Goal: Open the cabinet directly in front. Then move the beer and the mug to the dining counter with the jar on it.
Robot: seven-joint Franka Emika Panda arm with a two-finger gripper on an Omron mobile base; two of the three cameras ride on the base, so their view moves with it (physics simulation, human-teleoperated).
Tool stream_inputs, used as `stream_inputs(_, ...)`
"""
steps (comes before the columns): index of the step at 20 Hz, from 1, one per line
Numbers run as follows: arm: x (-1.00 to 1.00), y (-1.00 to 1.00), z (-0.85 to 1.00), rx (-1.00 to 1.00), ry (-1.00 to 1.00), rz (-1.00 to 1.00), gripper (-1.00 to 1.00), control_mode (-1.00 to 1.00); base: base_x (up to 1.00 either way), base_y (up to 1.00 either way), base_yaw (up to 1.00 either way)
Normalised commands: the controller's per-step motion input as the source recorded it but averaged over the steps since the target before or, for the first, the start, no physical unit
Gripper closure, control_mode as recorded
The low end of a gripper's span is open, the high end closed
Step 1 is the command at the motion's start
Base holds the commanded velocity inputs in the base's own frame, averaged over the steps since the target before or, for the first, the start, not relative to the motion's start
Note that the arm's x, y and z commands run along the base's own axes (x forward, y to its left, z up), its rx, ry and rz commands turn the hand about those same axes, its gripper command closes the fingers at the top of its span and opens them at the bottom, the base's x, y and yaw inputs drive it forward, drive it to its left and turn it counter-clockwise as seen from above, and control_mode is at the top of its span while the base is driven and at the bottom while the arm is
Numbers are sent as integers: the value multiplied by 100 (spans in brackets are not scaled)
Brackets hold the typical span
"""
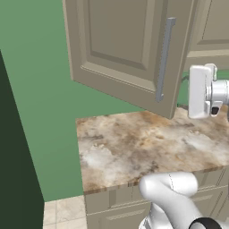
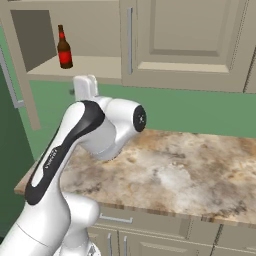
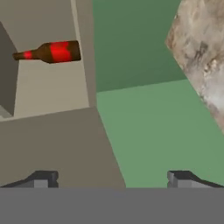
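Brown glass beer bottle [image 2: 63, 48] stands upright, far left on beige cabinet [image 2: 170, 40] shelf. End effector [image 3: 118, 179] spread apart, empty, below. Risk: careless reach topples bottle.

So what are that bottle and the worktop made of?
The bottle looks like dark brown glass with a glossy red label. The worktop looks like polished marble, mottled brown and beige with white veining, though being rendered, it could be laminate.
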Motion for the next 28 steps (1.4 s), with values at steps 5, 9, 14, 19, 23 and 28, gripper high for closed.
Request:
stream_inputs(5,15,12,0,9,0,14,-100,-100,0,0,0)
stream_inputs(9,6,17,3,5,0,11,-100,-100,0,0,0)
stream_inputs(14,0,15,10,4,-3,10,-100,-100,0,0,0)
stream_inputs(19,0,20,16,1,-7,8,-100,-100,0,0,0)
stream_inputs(23,0,18,9,0,-9,7,-100,-100,0,0,0)
stream_inputs(28,0,12,1,0,-5,7,-100,-100,0,0,0)
